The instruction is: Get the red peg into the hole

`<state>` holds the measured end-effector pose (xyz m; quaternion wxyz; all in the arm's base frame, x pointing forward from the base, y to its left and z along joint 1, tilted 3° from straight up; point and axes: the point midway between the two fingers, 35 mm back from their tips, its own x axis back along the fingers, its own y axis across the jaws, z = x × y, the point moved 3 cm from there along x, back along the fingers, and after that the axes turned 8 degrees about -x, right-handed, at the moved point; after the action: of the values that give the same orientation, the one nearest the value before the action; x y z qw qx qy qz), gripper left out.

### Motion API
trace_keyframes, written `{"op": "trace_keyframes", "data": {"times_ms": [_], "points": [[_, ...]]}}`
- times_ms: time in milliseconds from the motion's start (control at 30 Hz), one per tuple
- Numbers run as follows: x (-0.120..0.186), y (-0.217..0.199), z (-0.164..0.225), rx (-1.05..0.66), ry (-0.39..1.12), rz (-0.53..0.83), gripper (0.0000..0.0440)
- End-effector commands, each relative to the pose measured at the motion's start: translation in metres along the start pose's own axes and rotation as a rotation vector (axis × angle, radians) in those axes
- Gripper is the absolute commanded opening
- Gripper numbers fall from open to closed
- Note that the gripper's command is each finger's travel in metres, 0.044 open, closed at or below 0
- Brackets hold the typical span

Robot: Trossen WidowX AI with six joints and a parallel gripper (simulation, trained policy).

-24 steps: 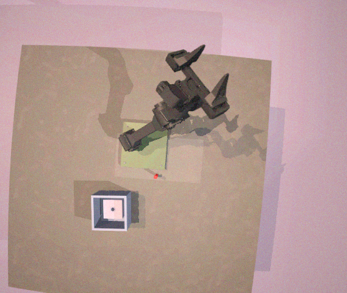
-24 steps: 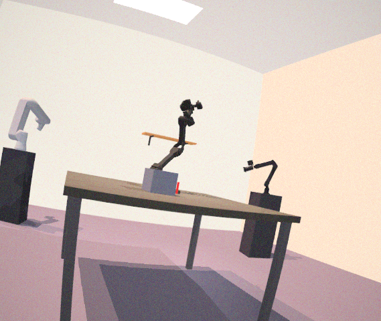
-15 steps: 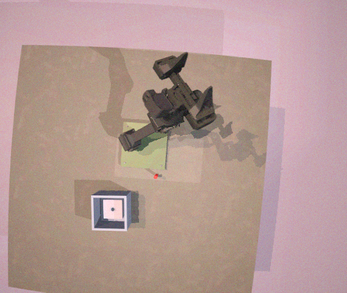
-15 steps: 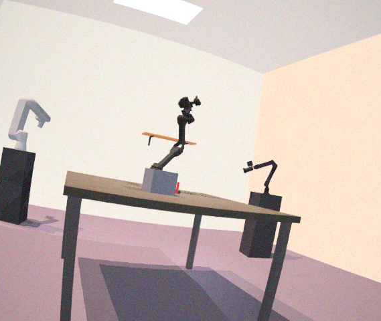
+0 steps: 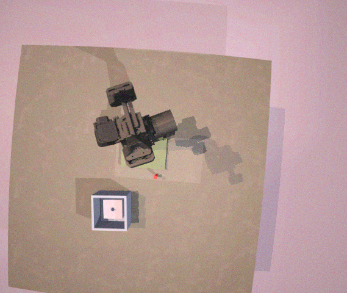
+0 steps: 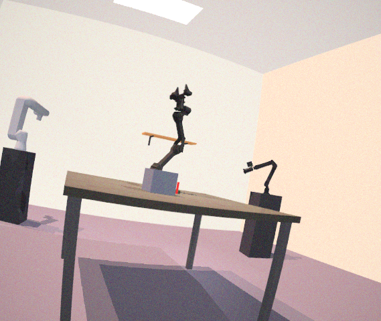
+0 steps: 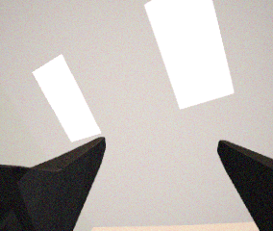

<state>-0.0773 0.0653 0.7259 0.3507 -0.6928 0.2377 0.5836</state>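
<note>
The red peg (image 5: 155, 176) (image 6: 177, 187) stands upright on the table, beyond the box's corner in the top view and beside the box's right edge in the exterior view. The open box (image 5: 93, 214) (image 6: 160, 182) is blue-grey with a white rim. Inside it lies a pale plate (image 5: 118, 204) with a dark, empty-looking hole near its middle. My gripper (image 5: 130, 125) (image 6: 181, 86) (image 7: 161, 141) is wide open and empty. It is raised high above the table, far from peg and box, with its fingers pointing up at the ceiling.
A light green base plate (image 5: 160, 159) lies under the arm, just behind the peg. The table (image 5: 57, 252) (image 6: 217, 203) bears everything. A white arm (image 6: 17, 117) and another black arm (image 6: 272, 172) stand on separate pedestals away from the table. An orange shelf (image 6: 159, 136) is on the back wall.
</note>
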Motion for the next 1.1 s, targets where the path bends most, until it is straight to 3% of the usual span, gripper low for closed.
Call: {"op": "trace_keyframes", "data": {"times_ms": [0,500,1067], "points": [[0.002,0.001,-0.031,0.051,-0.093,0.003,0.044],[0.033,0.022,-0.156,0.23,-0.5,-0.012,0.044],[0.099,0.045,-0.263,0.282,-0.932,-0.008,0.044]]}}
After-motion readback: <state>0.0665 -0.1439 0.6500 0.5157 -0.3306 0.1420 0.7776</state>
